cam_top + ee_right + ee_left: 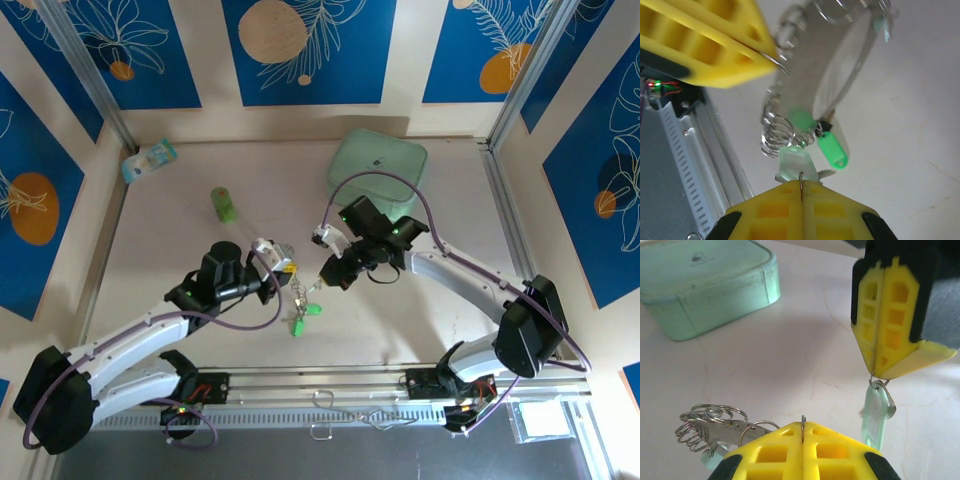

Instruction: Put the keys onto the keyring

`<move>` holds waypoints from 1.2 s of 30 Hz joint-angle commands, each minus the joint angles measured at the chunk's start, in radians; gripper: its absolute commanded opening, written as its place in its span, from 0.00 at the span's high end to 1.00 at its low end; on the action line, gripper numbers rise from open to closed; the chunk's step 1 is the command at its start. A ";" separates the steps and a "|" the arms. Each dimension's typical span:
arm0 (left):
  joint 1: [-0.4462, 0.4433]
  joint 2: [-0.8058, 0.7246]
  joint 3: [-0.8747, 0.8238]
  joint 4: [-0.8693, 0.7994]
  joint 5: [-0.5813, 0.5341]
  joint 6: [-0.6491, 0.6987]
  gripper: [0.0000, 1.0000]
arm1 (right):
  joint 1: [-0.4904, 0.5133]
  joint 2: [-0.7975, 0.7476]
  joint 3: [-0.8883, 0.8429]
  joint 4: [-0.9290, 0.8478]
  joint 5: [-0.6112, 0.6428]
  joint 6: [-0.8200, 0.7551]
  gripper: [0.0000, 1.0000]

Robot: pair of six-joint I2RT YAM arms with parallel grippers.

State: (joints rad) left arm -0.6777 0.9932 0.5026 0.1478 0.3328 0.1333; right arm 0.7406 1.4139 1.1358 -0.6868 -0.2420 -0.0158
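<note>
keyring (pixel 298 291) in left claw (pixel 803 429), key (pixel 879 412) under right claw (pixel 874 371), case (pixel 377 165) behind, cylinder (pixel 224 205) left of case
</note>
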 commanded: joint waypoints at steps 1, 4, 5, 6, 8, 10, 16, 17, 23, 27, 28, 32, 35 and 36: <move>-0.008 0.011 0.045 0.016 0.084 -0.028 1.00 | 0.012 -0.029 -0.020 0.042 -0.094 -0.064 1.00; -0.008 0.022 0.042 0.035 0.114 -0.038 1.00 | 0.015 -0.017 -0.016 0.058 -0.103 -0.053 1.00; -0.008 0.024 0.042 0.038 0.117 -0.038 1.00 | 0.017 -0.010 -0.009 0.058 -0.104 -0.050 1.00; -0.008 0.025 0.040 0.038 0.121 -0.036 1.00 | 0.021 -0.003 -0.003 0.058 -0.103 -0.049 1.00; -0.008 0.023 0.037 0.040 0.121 -0.026 1.00 | 0.029 0.007 0.003 0.062 -0.108 -0.052 1.00; -0.007 0.018 0.030 0.045 0.120 -0.013 1.00 | 0.034 0.020 0.010 0.066 -0.105 -0.050 1.00; -0.008 0.007 -0.001 0.073 0.117 0.032 1.00 | 0.050 0.060 0.022 0.100 -0.080 -0.011 1.00; -0.008 0.001 -0.012 0.090 0.118 0.042 1.00 | 0.052 0.063 0.022 0.105 -0.067 -0.007 1.00; -0.013 -0.049 -0.086 0.188 0.139 0.172 1.00 | 0.058 0.025 -0.046 0.179 -0.046 -0.033 1.00; -0.017 -0.068 -0.126 0.274 0.112 0.249 1.00 | 0.062 -0.065 -0.184 0.314 -0.045 -0.124 1.00; -0.018 -0.071 -0.133 0.291 0.103 0.259 1.00 | 0.067 -0.081 -0.213 0.341 -0.032 -0.144 1.00; -0.037 -0.094 -0.165 0.341 0.060 0.305 1.00 | 0.075 -0.129 -0.283 0.425 -0.019 -0.183 1.00; -0.049 -0.111 -0.174 0.340 0.035 0.331 1.00 | 0.078 -0.152 -0.311 0.472 -0.030 -0.194 1.00; -0.051 -0.115 -0.176 0.341 0.033 0.333 1.00 | 0.081 -0.154 -0.313 0.481 -0.032 -0.198 1.00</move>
State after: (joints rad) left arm -0.7143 0.9043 0.3328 0.4091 0.3866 0.4099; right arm 0.8120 1.2900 0.8360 -0.2977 -0.2626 -0.1688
